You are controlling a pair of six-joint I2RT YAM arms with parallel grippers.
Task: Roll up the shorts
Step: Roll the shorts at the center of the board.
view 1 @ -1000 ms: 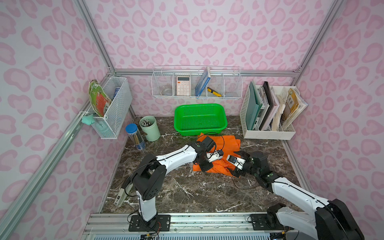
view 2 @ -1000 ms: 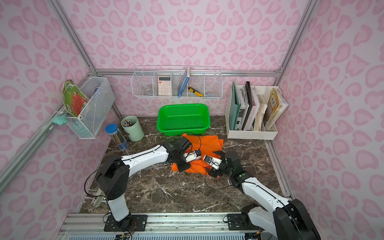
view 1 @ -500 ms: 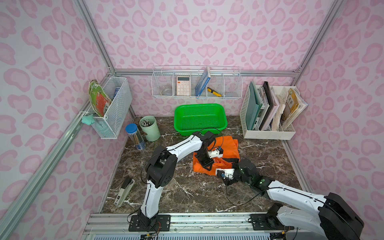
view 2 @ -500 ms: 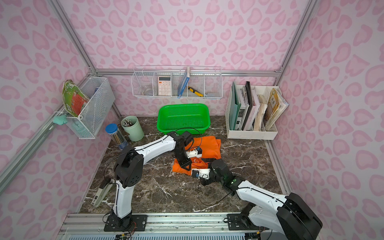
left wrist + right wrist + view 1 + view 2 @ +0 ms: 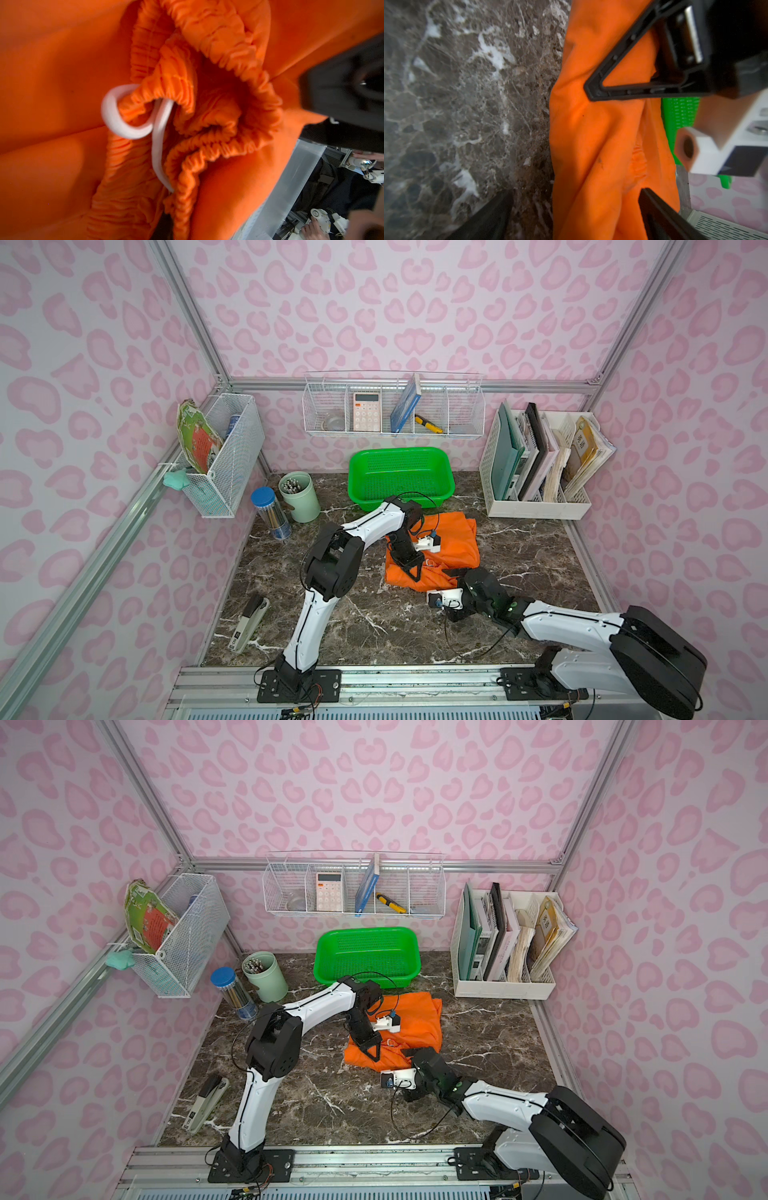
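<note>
The orange shorts (image 5: 451, 539) lie bunched on the marble table (image 5: 291, 572) in both top views, just in front of the green basket. My left gripper (image 5: 411, 570) points down onto their near left part and is shut on the shorts. In the left wrist view the gathered waistband (image 5: 207, 128) and the white drawstring (image 5: 158, 145) fold toward the jaws (image 5: 164, 227). My right gripper (image 5: 455, 574) lies low at the shorts' near edge and is open. Its one finger (image 5: 492, 216) is over bare marble and the other over orange fabric (image 5: 591, 145), with the edge between them.
A green basket (image 5: 401, 475) stands behind the shorts, a white file holder (image 5: 536, 464) at the back right. A green pen cup (image 5: 299, 497) and a blue-lidded tube (image 5: 268, 514) stand at the back left. A stapler (image 5: 249, 624) lies near left.
The right gripper has swung from the shorts' right side round to their near edge. The left gripper has barely moved, still shut on the fabric, and the shorts are bunched narrower.
</note>
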